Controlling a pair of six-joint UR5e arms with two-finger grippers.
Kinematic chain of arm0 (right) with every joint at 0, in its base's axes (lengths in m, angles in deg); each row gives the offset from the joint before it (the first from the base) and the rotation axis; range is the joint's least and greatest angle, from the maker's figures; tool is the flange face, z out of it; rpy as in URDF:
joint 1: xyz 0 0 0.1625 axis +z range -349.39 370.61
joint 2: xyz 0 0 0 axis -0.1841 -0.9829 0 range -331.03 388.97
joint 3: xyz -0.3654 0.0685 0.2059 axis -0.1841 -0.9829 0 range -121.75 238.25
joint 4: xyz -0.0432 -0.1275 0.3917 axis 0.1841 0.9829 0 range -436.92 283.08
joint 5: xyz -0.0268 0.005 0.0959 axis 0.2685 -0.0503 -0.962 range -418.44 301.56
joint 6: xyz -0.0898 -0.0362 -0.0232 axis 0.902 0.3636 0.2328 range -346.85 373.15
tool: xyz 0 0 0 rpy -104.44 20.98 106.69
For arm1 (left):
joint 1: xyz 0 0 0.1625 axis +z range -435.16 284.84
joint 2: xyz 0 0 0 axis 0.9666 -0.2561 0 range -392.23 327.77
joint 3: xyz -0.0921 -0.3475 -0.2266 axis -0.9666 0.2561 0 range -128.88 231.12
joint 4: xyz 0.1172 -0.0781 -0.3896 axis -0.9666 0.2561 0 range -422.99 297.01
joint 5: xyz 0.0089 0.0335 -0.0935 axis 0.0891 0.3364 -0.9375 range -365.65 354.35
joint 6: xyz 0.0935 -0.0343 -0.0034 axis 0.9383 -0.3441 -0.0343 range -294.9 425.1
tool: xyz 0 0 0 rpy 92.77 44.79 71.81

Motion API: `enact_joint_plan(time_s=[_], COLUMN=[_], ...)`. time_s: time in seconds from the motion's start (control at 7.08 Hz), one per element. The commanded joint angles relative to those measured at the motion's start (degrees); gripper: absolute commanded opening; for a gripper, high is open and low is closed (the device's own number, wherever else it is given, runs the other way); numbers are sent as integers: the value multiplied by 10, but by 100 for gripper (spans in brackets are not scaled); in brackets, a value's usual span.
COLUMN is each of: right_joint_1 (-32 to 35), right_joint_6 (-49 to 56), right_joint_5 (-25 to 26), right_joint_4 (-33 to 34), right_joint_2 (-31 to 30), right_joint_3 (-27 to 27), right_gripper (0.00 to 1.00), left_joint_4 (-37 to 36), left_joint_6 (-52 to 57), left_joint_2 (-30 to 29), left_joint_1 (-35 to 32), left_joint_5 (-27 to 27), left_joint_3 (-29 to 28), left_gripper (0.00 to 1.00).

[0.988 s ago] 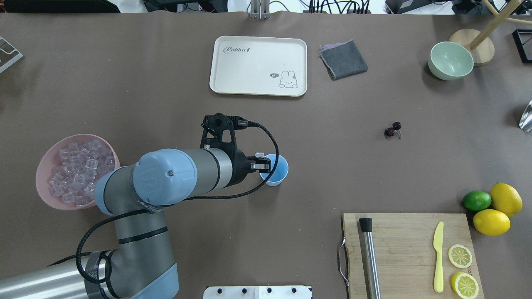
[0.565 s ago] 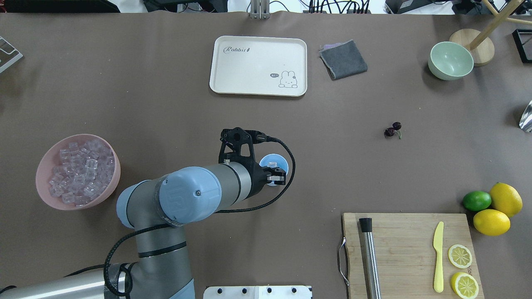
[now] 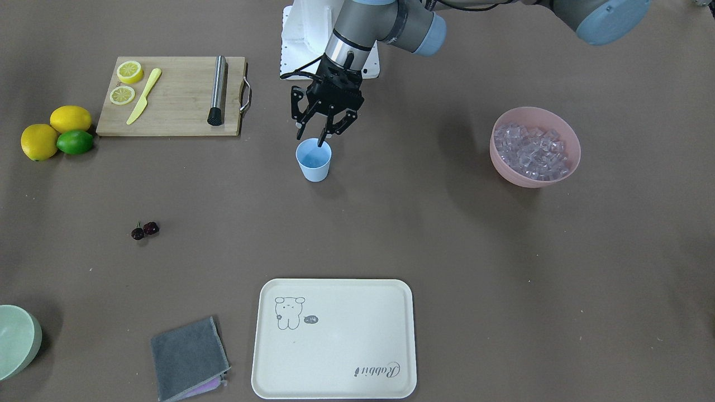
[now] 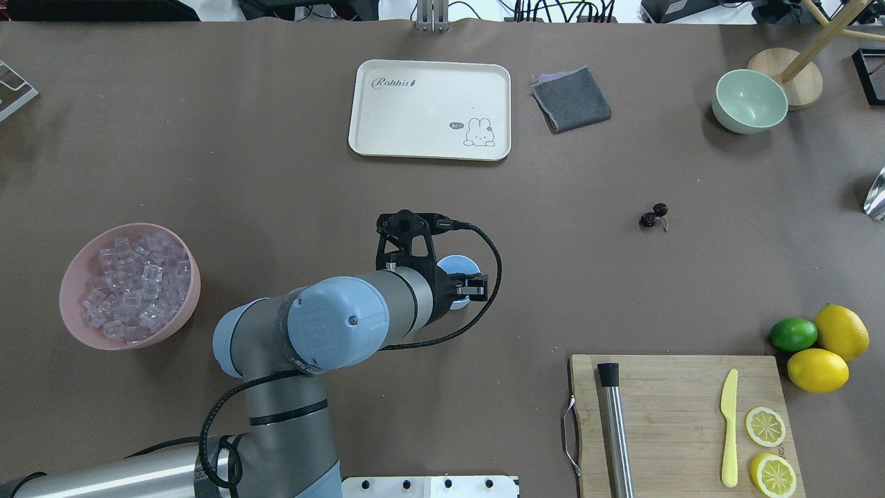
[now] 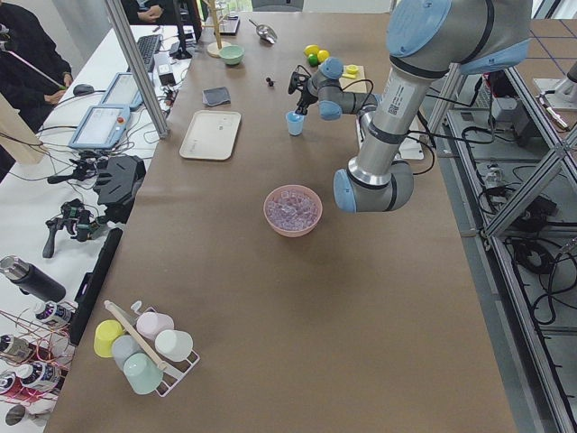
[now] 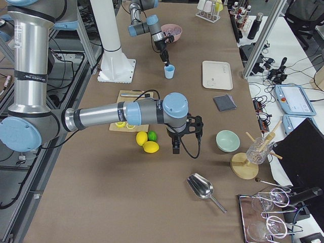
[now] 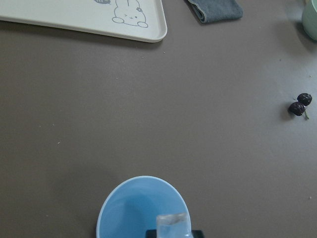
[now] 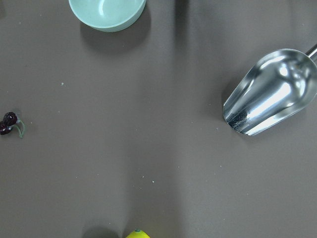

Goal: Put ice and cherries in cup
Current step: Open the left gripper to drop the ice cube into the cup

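Observation:
The light-blue cup (image 3: 314, 162) stands mid-table and shows partly under my left wrist in the overhead view (image 4: 456, 263). My left gripper (image 3: 310, 139) hangs just above the cup's mouth, opening around one clear ice cube (image 7: 172, 223), which the left wrist view shows over the cup's near rim (image 7: 133, 208). The rest of the ice (image 4: 131, 283) fills the pink bowl (image 4: 66, 283) at my left. The cherries (image 4: 654, 215) lie on the table to the cup's right. My right gripper (image 6: 175, 148) hovers near the lemons; I cannot tell whether it is open.
A cream tray (image 4: 429, 111), a grey cloth (image 4: 571, 99) and a pale green bowl (image 4: 749, 101) lie at the far side. A cutting board (image 4: 677, 387) with muddler, knife and lemon slices is near right, beside lemons and a lime (image 4: 793, 334). A metal scoop (image 8: 267, 94) lies further right.
My left arm has swung right. The gripper with the ice cube has moved from the cup's left rim to over the cup's mouth.

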Motion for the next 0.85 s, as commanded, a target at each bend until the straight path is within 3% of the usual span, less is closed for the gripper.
enact_joint_plan(time_s=[0.0, 0.28, 0.71], right_joint_1=[0, 0, 0], right_joint_6=[0, 1, 1], right_joint_5=[0, -2, -4], right_joint_4=[0, 0, 0], right_joint_2=[0, -2, -5], right_joint_3=[1, 3, 6], right_gripper=[100, 100, 100], left_joint_4=[-1, -45, -168], left_joint_6=[-2, 2, 81], left_joint_2=[2, 24, 63], left_joint_1=[-1, -15, -98], left_joint_5=[1, -4, -107], left_joint_3=[13, 73, 189], left_gripper=[97, 97, 97])
